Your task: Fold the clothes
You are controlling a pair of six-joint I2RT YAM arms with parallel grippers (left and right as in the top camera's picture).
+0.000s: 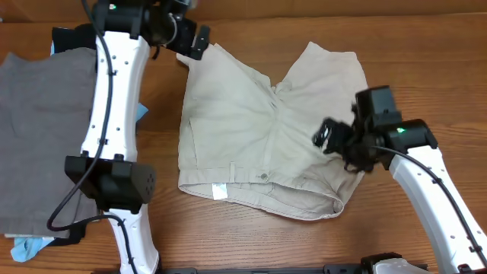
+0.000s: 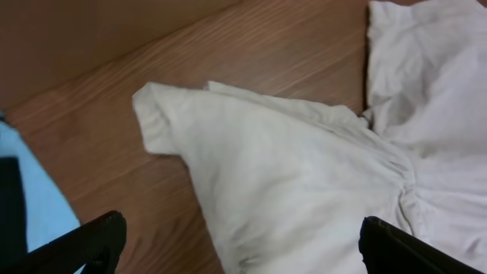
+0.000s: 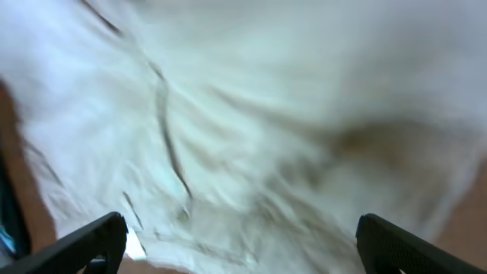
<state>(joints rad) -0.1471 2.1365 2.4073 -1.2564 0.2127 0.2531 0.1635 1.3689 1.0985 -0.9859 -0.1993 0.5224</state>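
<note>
Grey fabric point(image 1: 38, 129) lay spread at the table's point(image 1: 426, 68) left with light-blue cloth point(image 1: 27, 245) poking out beneath. I had the left gripper point(image 1: 194, 39) at the far-left leg hem of the khaki shorts point(image 1: 243, 122), fingers point(image 2: 99, 240) spread wide and empty. They lay flat mid-table, white label point(image 1: 220, 190) at the near waistband, and over their right leg the right gripper point(image 1: 331, 138) hovered, fingers likewise apart, its wrist view blurred.

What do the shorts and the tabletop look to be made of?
Shorts: likely woven cotton, matte light beige; soft creases and stitched seams show. Table: wood or wood-look laminate, smooth brown, with visible grain lines; which one is unclear.
</note>
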